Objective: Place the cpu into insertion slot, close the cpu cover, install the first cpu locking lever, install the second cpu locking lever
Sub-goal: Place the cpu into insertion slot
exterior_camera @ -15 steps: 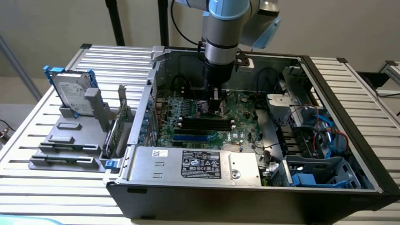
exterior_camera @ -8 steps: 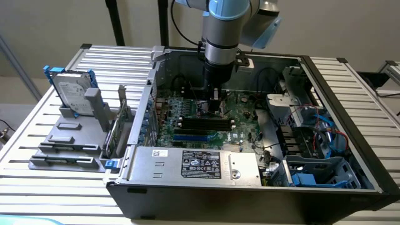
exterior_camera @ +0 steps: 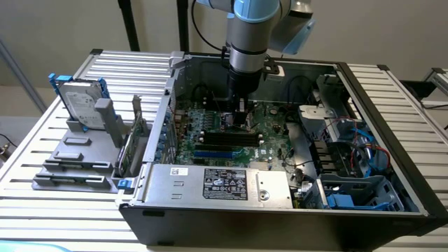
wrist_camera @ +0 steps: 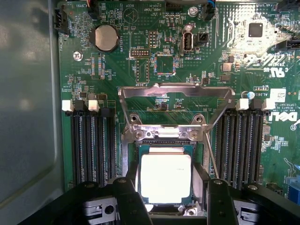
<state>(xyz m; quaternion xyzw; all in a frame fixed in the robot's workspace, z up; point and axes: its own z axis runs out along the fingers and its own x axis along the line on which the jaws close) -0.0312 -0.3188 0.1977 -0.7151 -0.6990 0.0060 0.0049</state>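
Observation:
The cpu (wrist_camera: 165, 177) lies silvery face up in the insertion slot (wrist_camera: 165, 145), a black socket with a metal rim on the green board. My gripper (wrist_camera: 166, 190) is low over it, open, with one black finger (wrist_camera: 129, 192) on each side of the chip and a thin dark gap at each. The cpu cover (wrist_camera: 176, 90), a silvery frame, stands swung up from its hinge beyond the socket. A thin wire locking lever (wrist_camera: 212, 152) slants along one side of the socket, unlatched. In the exterior view the gripper (exterior_camera: 240, 119) reaches down into the middle of the open case.
Long black memory slots (wrist_camera: 89, 145) flank the socket on both sides. A grey labelled power supply box (exterior_camera: 217, 184) fills the case's near side, and cables and blue drive bays (exterior_camera: 350, 173) crowd the exterior view's right. A hard drive (exterior_camera: 81, 102) stands in a grey holder outside the case.

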